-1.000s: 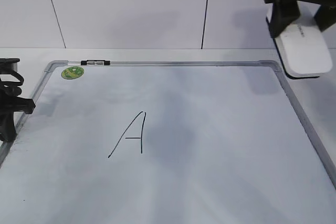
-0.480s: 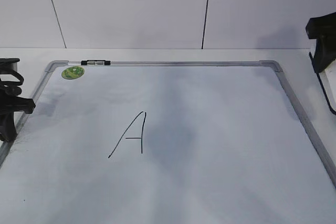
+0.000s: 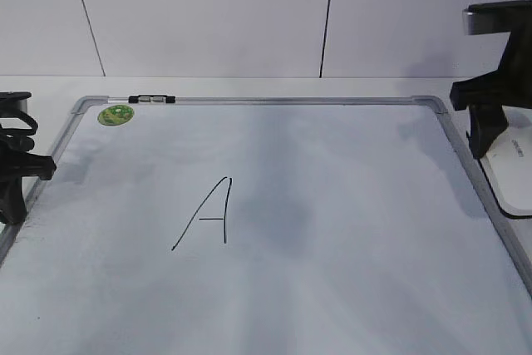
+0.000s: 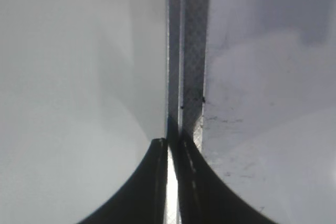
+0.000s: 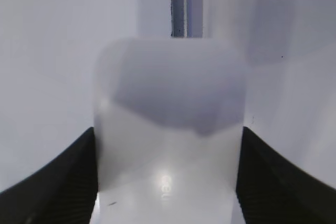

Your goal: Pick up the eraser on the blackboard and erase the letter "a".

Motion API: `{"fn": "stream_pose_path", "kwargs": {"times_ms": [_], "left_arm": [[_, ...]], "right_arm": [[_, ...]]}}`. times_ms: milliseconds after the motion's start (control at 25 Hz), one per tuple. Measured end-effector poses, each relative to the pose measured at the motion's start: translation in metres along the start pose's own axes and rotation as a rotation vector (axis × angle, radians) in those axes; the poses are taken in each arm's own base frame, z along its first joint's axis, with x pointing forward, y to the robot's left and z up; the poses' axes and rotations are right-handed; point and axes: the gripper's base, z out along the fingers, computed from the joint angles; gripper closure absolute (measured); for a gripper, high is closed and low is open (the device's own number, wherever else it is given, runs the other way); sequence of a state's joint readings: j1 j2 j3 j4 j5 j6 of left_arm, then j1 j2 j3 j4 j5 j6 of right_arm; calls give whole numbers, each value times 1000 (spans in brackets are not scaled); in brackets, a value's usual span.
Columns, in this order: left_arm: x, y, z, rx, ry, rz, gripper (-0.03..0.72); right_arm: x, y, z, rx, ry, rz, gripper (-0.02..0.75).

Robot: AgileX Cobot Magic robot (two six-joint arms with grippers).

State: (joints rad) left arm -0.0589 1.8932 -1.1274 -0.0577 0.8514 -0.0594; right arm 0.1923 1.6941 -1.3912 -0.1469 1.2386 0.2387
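The blackboard [image 3: 274,101] is a large white board in a silver frame, lying flat. On it is one capital "A" [image 3: 208,214], the letter "a" to be erased. The white eraser [image 3: 517,174] hangs at the far right, just outside the board's right frame, partly cut off by the picture's edge. My right gripper [image 3: 503,143] is shut on it. In the right wrist view the eraser [image 5: 168,145] fills the gap between the black fingers of the right gripper [image 5: 167,136]. My left gripper [image 3: 15,179] rests shut and empty at the board's left edge, and the left wrist view shows the left gripper [image 4: 170,144] over the frame [image 4: 191,51].
A round green sticker [image 3: 115,115] and a small black-silver clip [image 3: 151,99] sit at the board's far left corner. A white wall with dark seams stands behind. The board's frame rail [image 5: 179,3] runs ahead of the eraser in the right wrist view.
My right gripper carried the eraser from high at the upper right out past the picture's edge, then came back in lower beside the right frame. The left arm has not moved.
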Motion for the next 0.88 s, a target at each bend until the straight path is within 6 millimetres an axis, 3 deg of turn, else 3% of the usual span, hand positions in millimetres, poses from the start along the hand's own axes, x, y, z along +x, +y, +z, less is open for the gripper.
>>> {"fn": "stream_pose_path", "kwargs": {"times_ms": [280,880], "left_arm": [[0,0,0,0,0,0,672],[0,0,0,1,0,-1,672]], "right_arm": [[-8,6,32,15,78,-12,178],[-40,-5,64,-92,132,29,178]]}}
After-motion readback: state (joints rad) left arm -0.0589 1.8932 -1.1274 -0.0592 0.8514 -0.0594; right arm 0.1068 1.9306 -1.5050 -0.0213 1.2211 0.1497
